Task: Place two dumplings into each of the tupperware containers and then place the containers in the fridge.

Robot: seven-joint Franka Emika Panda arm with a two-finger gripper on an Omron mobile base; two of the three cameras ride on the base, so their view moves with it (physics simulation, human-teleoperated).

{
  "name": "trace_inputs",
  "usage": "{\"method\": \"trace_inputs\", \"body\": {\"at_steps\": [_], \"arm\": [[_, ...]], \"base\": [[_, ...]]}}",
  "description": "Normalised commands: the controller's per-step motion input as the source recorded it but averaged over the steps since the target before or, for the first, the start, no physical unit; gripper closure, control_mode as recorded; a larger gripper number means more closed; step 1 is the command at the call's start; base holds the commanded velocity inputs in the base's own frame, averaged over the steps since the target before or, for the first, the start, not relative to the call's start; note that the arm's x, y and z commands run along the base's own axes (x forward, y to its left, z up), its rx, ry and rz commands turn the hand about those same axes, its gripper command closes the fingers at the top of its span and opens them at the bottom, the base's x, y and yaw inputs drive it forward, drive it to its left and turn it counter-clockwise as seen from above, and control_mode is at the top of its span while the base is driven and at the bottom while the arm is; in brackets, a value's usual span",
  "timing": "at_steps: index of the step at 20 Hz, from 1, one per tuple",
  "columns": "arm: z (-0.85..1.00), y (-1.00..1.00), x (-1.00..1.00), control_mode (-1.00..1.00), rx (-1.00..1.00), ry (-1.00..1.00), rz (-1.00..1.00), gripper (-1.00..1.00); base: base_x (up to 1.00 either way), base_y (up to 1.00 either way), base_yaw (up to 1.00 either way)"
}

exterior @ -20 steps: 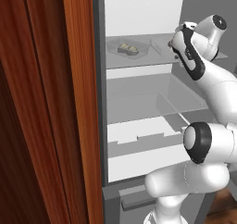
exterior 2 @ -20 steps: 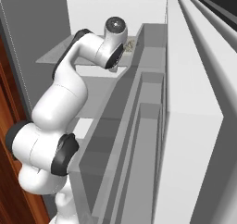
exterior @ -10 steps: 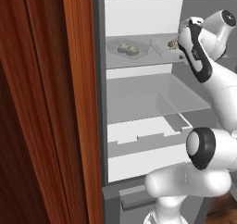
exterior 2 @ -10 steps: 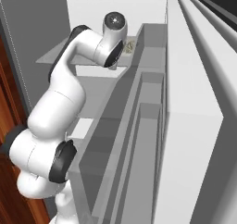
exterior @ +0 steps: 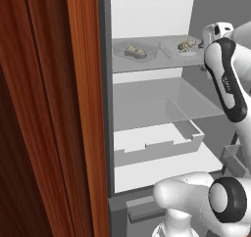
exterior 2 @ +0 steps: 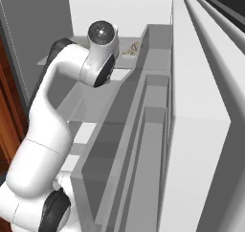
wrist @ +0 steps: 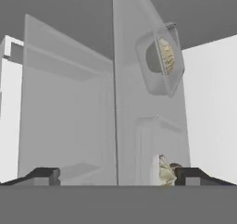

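Observation:
Two grey translucent tupperware containers sit side by side on the top shelf of the open fridge (exterior: 147,13). The left container (exterior: 122,54) holds dumplings (exterior: 136,51). The right container (exterior: 172,49) also holds dumplings (exterior: 185,45), and my hand hovers just to its right. In the rolled hand view, my gripper (wrist: 118,174) is open and holds nothing. The near container (wrist: 150,135) with its dumplings (wrist: 165,171) lies close to one fingertip (wrist: 192,174). The far container (wrist: 159,65) lies beyond it. From the right base view, dumplings (exterior 2: 130,50) peek out past my arm.
A reddish wooden cabinet panel (exterior: 44,108) stands left of the fridge opening. Below the top shelf are a glass shelf (exterior: 147,108) and a pale drawer (exterior: 157,143). The fridge door with its bins (exterior 2: 153,130) runs along my arm's right side.
The jaws have spread wide and let go of the right container on the top shelf. The hand has drawn back a little to the right, away from it.

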Motion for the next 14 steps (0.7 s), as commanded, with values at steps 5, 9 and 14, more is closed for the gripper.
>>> {"method": "trace_inputs", "body": {"at_steps": [5, 9, 14], "arm": [[0.13, 0.54, -1.00, -1.00, -0.01, 0.22, 0.00, -1.00], [0.00, 0.52, -1.00, -1.00, -0.03, 0.24, 0.00, -1.00], [-0.11, 0.36, -1.00, -1.00, -0.02, 0.19, 0.00, -1.00]], "base": [[0.00, 0.00, 0.00], [0.00, 0.00, 0.00], [0.00, 0.00, 0.00]]}}
